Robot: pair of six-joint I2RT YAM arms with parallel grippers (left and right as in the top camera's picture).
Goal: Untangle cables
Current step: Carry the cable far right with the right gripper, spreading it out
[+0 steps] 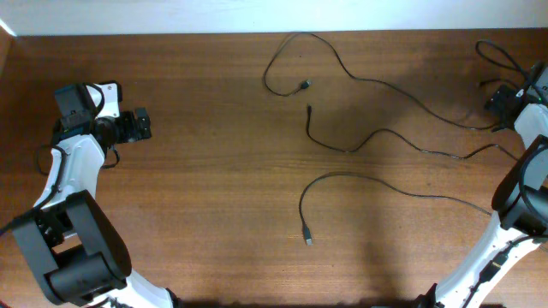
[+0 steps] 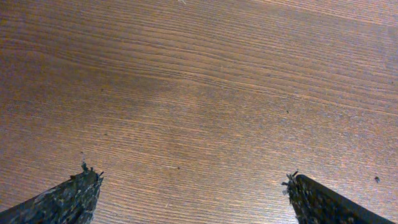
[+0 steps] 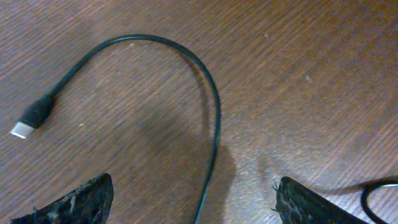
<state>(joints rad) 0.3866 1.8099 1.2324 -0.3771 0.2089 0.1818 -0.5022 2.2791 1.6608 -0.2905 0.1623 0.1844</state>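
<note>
Your right gripper (image 3: 193, 199) is spread wide, with one cable (image 3: 214, 118) curving between its fingers, seemingly lying loose on the table (image 3: 311, 50). Your left gripper (image 2: 193, 186), also spread, sits well apart from the cables (image 1: 385, 131).

Overhead now: we have even, fairly dim light on the tabletop (image 1: 197, 205), no glare, only a bright pale strip (image 1: 257, 15) at the top edge. Broad soft shadows darken the wood at middle and right, yet the cables (image 1: 377, 83) read sharp. Left wrist: crisp grain, a dim patch upper left, and the left pincer (image 2: 194, 193) shows fuzzy, dark fingertips (image 2: 65, 199). Right wrist: softer focus, a faint sheen upper left, a smudgy shadow beside one of the cables, and the right pincer (image 3: 193, 199) is blurred.
</note>
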